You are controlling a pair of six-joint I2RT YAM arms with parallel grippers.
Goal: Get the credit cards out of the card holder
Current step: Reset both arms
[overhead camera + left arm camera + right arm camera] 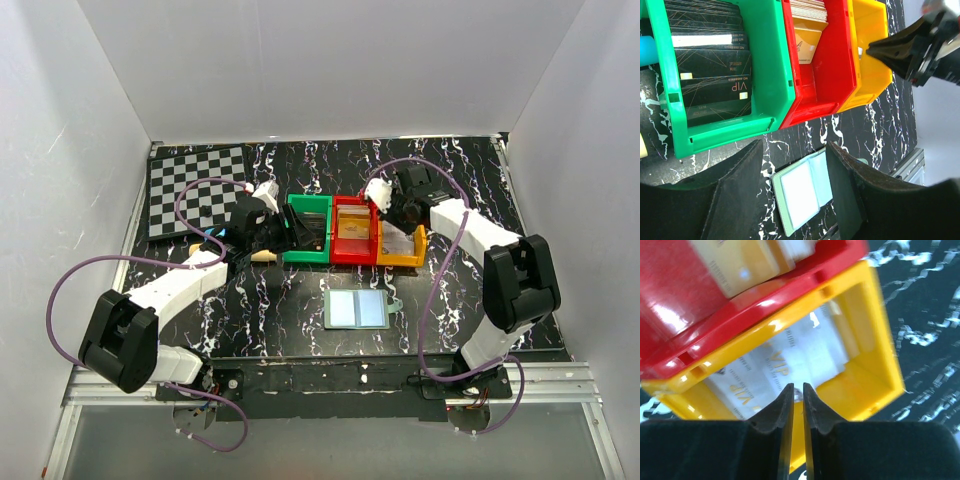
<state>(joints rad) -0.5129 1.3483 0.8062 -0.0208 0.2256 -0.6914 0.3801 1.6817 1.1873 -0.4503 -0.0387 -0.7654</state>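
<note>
Grey-green at the rim, pale blue inside: logged the card holder (pixel 357 310) lying open and flat on the tabletop (pixel 270 320), at 6 o'clock of the red bin (pixel 353 257), apart from both arms. Cannot tell whether any card sits in its panels. Placed left tool (pixel 289 228) at the 9 o'clock end of the green bin (pixel 305 257), and right tool (pixel 391 211) over the yellow bin (pixel 402 261).

Left wrist: saw fingers (pixel 735 195) spread wide with nothing between, holder showing through the gap. Noted black credit cards (pixel 715 85) stacked in green bin.

Right wrist: found jaws parted by a slit only, gripping nothing, above pale cards (pixel 790 360) in yellow bin.

Judged cards light, stiff, glossy and slippery when lying flat; best pinched across a protruding short edge. Expect holder light and limp at the fold; advise pinning one panel while drawing.
</note>
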